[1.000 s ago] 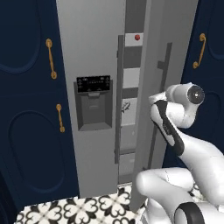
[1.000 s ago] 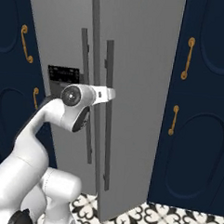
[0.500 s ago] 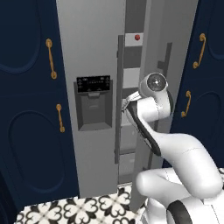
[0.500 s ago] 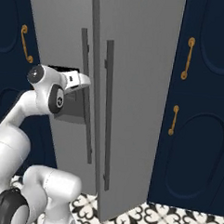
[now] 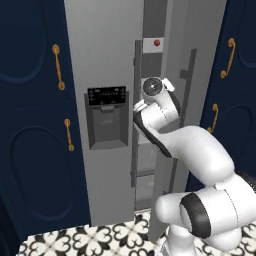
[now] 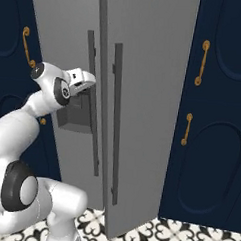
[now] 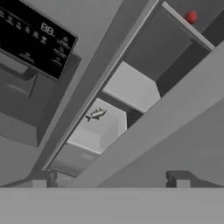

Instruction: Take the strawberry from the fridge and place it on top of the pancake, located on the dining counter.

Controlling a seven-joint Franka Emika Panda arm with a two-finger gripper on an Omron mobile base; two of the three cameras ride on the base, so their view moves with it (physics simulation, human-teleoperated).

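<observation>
1. Facing the gap of the fridge (image 5: pixel 107 60), the pincer (image 7: pixel 109 183) stands wide open and has hold of nothing; its two dark tips rise at the bottom of the hand view, one near each door edge.
2. Right door (image 6: pixel 154 94) is ajar, left door (image 5: pixel 100 165) with the dispenser panel (image 5: pixel 107 119) looks shut; in the left base view the arm's hand sits just in front of the opening, below the red fruit.
3. Step in hand, as I judge it: the door is opened only part way and the reach into the fridge has not begun. The gap looks narrow, so the next move likely calls for swinging the right door wider, or threading the hand in carefully and raising it.
4. Strawberry (image 7: pixel 190 17) rests on an upper shelf (image 5: pixel 152 45) inside the fridge, well apart from the pincer.
5. Lower shelves hold pale boxes, and a small fish (image 7: pixel 96 114) lies on one.
</observation>
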